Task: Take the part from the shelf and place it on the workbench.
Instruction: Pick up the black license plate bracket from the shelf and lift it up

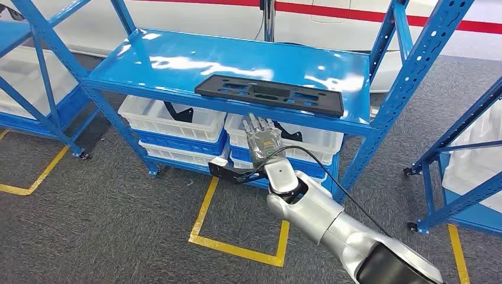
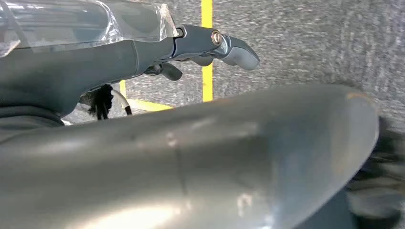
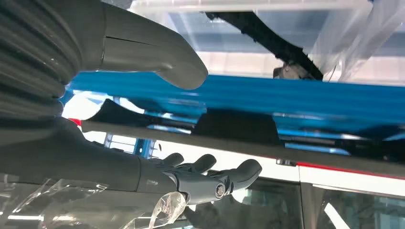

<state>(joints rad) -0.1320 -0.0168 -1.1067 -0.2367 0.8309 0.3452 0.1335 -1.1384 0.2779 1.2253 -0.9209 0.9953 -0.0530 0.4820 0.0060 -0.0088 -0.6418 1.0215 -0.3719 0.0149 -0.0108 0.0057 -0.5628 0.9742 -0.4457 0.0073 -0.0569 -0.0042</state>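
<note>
The right hand [image 1: 262, 139], grey-fingered on a silver arm, sits at the centre of the head view with fingers straight and apart, holding nothing; its fingertips reach up to just below the front lip of the blue steel shelf [image 1: 177, 65]. In the right wrist view the same hand [image 3: 200, 174] is spread beneath the shelf edge, free of the part. The left hand [image 2: 210, 47] shows in the left wrist view over grey carpet and a yellow floor line [image 2: 206, 47], its fingers loosely extended with nothing in them.

One flat black rectangular plastic panel [image 1: 269, 93] lies on the shelf top, right of centre in the head view, near the front edge. It is long, thin and matte, with several cut-out slots and small holes, and its right end is angled slightly toward the front lip.

Below the shelf, two stacks of white plastic crates [image 1: 171, 118] sit side by side, each holding dark parts. A black cable [image 1: 331, 177] runs along the right arm.
</note>
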